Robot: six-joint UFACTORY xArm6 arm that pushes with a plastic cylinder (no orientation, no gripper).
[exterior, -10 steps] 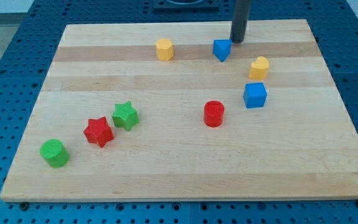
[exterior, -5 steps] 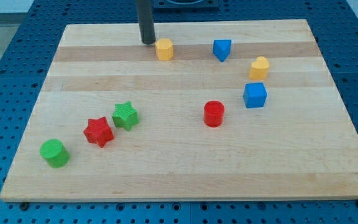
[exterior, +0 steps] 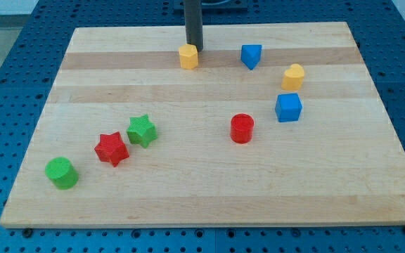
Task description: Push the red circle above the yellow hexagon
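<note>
The red circle (exterior: 242, 128) stands a little right of the board's middle. The yellow hexagon (exterior: 188, 56) stands near the view's top, left of centre. My tip (exterior: 193, 48) is at the view's top, just above and slightly right of the yellow hexagon, touching or almost touching its far edge. The tip is far from the red circle.
A blue triangle (exterior: 251, 55) lies right of the hexagon. A yellow heart (exterior: 293, 75) and a blue cube (exterior: 288, 107) are at the right. A green star (exterior: 141, 130), a red star (exterior: 111, 149) and a green circle (exterior: 61, 173) lie at the lower left on the wooden board (exterior: 209, 197).
My tip swept left from beside the blue triangle to the hexagon's upper left, then back right to just above the hexagon. The hexagon has shifted slightly right and turned a little; no other block has visibly moved.
</note>
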